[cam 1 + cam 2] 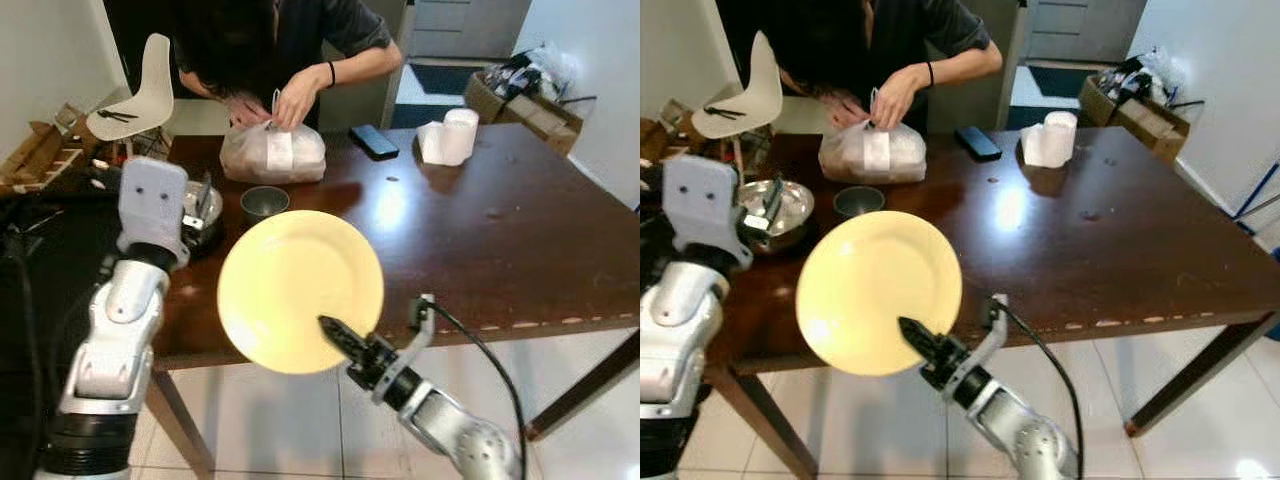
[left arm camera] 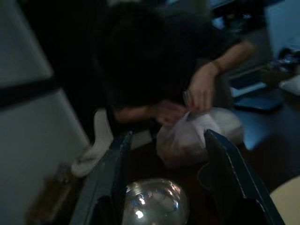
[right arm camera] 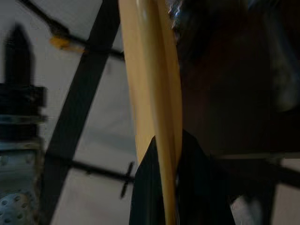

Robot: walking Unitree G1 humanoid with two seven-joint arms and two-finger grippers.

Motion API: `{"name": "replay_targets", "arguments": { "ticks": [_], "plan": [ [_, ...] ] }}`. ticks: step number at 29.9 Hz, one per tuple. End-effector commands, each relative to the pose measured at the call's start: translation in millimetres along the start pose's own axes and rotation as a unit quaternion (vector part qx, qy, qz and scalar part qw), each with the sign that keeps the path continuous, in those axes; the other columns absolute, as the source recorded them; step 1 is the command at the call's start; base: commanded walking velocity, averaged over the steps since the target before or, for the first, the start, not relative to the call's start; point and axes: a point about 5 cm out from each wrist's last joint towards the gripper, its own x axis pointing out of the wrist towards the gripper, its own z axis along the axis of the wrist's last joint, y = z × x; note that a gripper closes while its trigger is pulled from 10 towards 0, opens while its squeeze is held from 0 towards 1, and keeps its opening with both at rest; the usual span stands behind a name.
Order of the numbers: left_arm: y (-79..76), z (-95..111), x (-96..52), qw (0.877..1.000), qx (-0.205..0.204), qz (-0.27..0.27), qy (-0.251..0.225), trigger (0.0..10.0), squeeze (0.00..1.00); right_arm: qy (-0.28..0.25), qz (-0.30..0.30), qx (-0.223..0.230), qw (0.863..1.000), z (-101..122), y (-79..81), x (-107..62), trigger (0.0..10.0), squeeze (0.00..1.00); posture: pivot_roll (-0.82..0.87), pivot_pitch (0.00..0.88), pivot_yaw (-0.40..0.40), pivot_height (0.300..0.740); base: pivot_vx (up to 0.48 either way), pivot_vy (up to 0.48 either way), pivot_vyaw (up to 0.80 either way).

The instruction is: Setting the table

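Yellow plate (image 1: 300, 290), round and empty, pinched at its near rim by the right gripper (image 1: 340, 336), black fingers closed thin on either face of the rim. Held over the near edge of the dark wooden table (image 1: 520, 240), part above the tabletop, part above the tiled floor (image 1: 290, 430); whether raised clear of the wood or just touching cannot be told from the head views. Judged as the carrying step of setting the table: plate gripped, not yet laid down. Next move likely calls for a reach further over the table, a level lowering until the base sits flat, then parting of the fingers; risk of the plate tipping from so small a hold on one edge.

Left gripper (image 2: 164, 187) raised above the table's left end, fingers spread wide, holding nothing, poised over a shiny metal bowl (image 1: 200, 210). Beyond the plate on the table: a small dark cup (image 1: 265, 203), a white plastic bag (image 1: 272, 153) being handled by a person's hands (image 1: 290, 100) at the far side, a black phone (image 1: 373, 141), a white paper roll (image 1: 447, 138).

Right wrist view: plate edge-on (image 3: 150, 93), finger (image 3: 150, 187) clamped against it, table legs and floor behind, detail absent from the head views. Left wrist view: gap between the left fingers and the bowl's reflective inside (image 2: 154, 201).
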Motion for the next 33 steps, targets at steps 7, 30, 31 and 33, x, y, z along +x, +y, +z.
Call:
{"name": "replay_targets", "arguments": {
  "ticks": [7,30,31,33],
  "plan": [
    [1.0,30.7,-7.3,0.998,0.009,-0.057,-0.021,10.0,0.00,0.026,-0.015,0.063,0.998,-11.8,-4.7,24.4,10.0,0.00,0.20,0.096,0.071,0.740,0.000,0.000,0.00],
    [-5.7,40.7,-26.2,0.996,0.008,-0.090,0.018,10.0,0.00,0.054,-0.078,0.078,0.992,-8.1,-15.0,56.4,10.0,0.00,0.24,0.149,0.077,0.740,0.000,0.000,0.00],
    [-5.6,41.2,-26.7,0.996,0.008,-0.089,0.019,10.0,0.00,0.058,-0.080,0.076,0.992,-8.2,-14.6,58.8,10.0,0.00,0.25,0.154,0.074,0.740,0.000,0.000,0.00],
    [-5.6,41.7,-27.3,0.996,0.007,-0.089,0.020,10.0,0.00,0.061,-0.079,0.074,0.992,-7.9,-13.6,60.9,10.0,0.00,0.25,0.157,0.071,0.740,0.000,0.000,0.00]
  ]
}}
